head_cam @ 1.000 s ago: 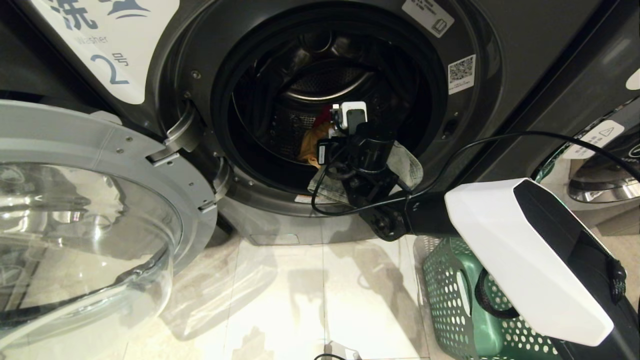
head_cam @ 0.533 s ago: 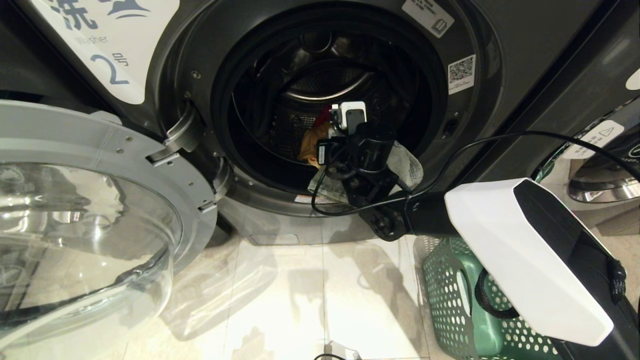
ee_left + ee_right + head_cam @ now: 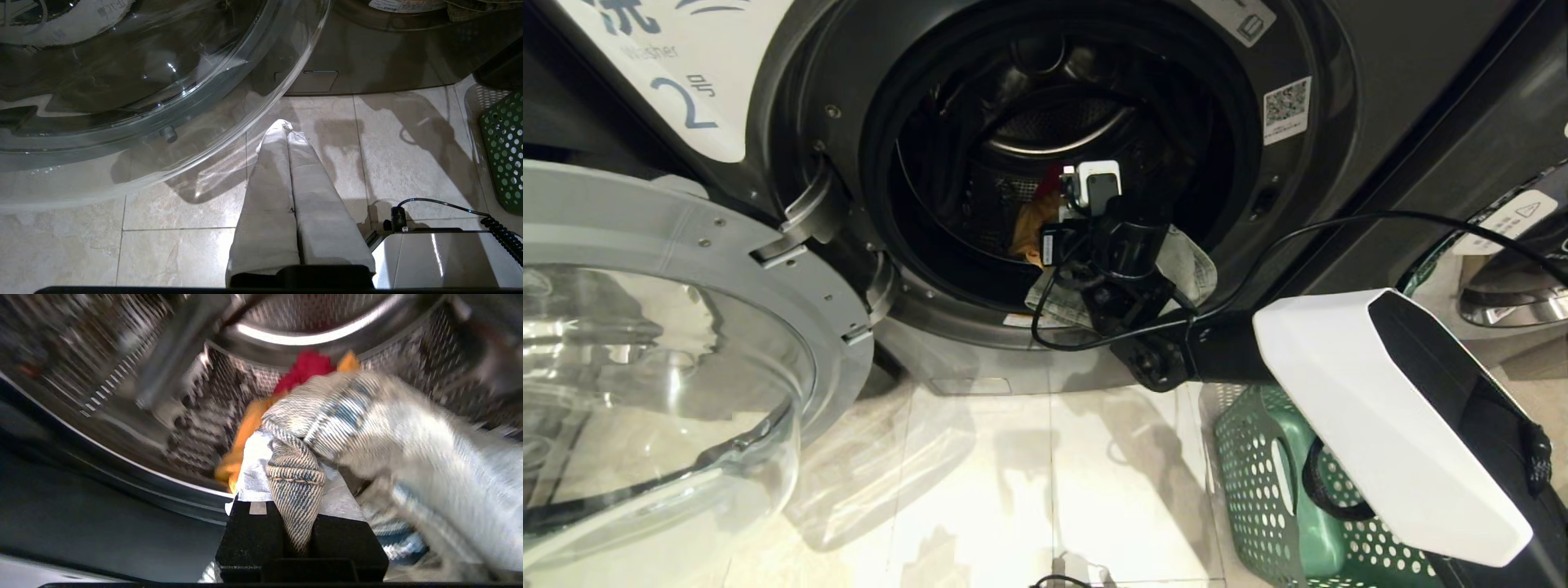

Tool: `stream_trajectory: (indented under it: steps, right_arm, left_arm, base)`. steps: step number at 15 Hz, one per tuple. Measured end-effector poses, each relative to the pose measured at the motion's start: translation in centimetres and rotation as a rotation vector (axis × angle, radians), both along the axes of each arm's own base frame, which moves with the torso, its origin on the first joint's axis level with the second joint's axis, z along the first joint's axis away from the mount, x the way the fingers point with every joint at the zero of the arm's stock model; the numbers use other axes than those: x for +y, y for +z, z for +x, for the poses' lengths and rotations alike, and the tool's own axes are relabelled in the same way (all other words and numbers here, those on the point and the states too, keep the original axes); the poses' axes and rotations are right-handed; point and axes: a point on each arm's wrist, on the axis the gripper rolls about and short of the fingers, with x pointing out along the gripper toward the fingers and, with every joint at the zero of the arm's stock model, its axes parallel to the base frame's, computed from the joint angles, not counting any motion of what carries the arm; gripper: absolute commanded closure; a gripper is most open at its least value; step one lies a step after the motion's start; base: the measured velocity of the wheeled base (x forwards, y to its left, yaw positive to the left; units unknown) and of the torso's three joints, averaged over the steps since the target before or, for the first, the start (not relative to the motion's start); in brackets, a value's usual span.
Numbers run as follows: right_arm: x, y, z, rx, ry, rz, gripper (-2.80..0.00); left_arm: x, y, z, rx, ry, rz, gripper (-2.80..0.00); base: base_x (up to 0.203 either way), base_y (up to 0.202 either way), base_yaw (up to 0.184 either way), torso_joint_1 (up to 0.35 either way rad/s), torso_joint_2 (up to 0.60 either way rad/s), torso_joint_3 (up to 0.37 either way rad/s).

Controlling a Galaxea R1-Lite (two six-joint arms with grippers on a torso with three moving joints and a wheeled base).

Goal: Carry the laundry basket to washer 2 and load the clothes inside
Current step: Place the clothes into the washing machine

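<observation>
denim goes in at the mouth of washer 2

washer 2 (image 3: 1380,65) stands with its glass door (image 3: 662,359) swung wide to the side of the drum opening, which leaves the mouth free for loading. the right gripper (image 3: 295,486) reaches into that mouth, its fingers pinched nearly together on a fold of pale striped denim garment (image 3: 367,428). the rest of the cloth bunches beside the claw and drapes over the lower rim of the opening, so it looks only partly inside. deeper in the drum lie an orange garment (image 3: 245,428) and a red garment (image 3: 304,367), likely loaded already. the laundry basket (image 3: 1258,490) sits on the tiled floor just in front of the washer, below the right arm, close enough for short trips. the left gripper (image 3: 288,126) hangs parked low before the washer, under the open door, fingers pressed together on nothing. letting go here could leave the denim hanging over the rim.
</observation>
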Motion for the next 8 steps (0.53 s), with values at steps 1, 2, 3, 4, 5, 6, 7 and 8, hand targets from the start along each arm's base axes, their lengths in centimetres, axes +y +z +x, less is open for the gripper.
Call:
stream_trajectory:
  steps: [1,2,3,4,5,6,7,8]
  right_arm:
    - [-0.02,0.00,0.01,0.000,0.000,0.000,0.00]
    - [-0.05,0.05,0.01,-0.002,-0.001,0.001,0.00]
    - [-0.06,0.05,0.02,-0.001,-0.001,0.001,0.00]
    - [-0.08,0.02,0.05,0.000,-0.002,0.000,0.00]
    - [-0.09,0.04,0.05,-0.001,-0.002,0.001,0.00]
    - [-0.05,0.05,0.01,-0.002,-0.001,0.001,0.00]
    - [-0.03,0.05,0.00,-0.001,0.000,0.001,0.00]
    - [-0.02,0.06,-0.01,-0.002,0.006,0.000,0.00]
  left_arm:
    - [0.00,0.00,0.00,0.000,0.000,0.000,0.00]
    - [0.00,0.00,0.00,0.000,0.000,0.000,0.00]
    - [0.00,-0.01,0.00,0.001,0.000,0.000,0.00]
    - [0.00,-0.01,0.00,0.001,0.000,0.000,0.00]
    - [0.00,-0.01,0.00,0.001,0.000,0.000,0.00]
    - [0.00,0.00,0.00,0.000,0.001,0.000,0.00]
    - [0.00,-0.01,0.00,0.001,0.001,0.000,0.00]
    - [0.00,-0.01,0.00,0.001,0.001,0.000,0.00]
  base:
    - [0.000,0.000,0.000,0.005,0.01,-0.180]
    - [0.000,0.000,0.000,0.000,0.01,-0.198]
    - [0.000,0.000,0.000,0.003,0.00,-0.130]
    - [0.000,0.000,0.000,0.007,0.00,-0.078]
    - [0.000,0.000,0.000,0.002,0.00,-0.038]
    - [0.000,0.000,0.000,0.000,0.00,0.000]
    - [0.000,0.000,0.000,0.000,0.00,0.000]
    - [0.000,0.000,0.000,0.000,0.00,0.000]
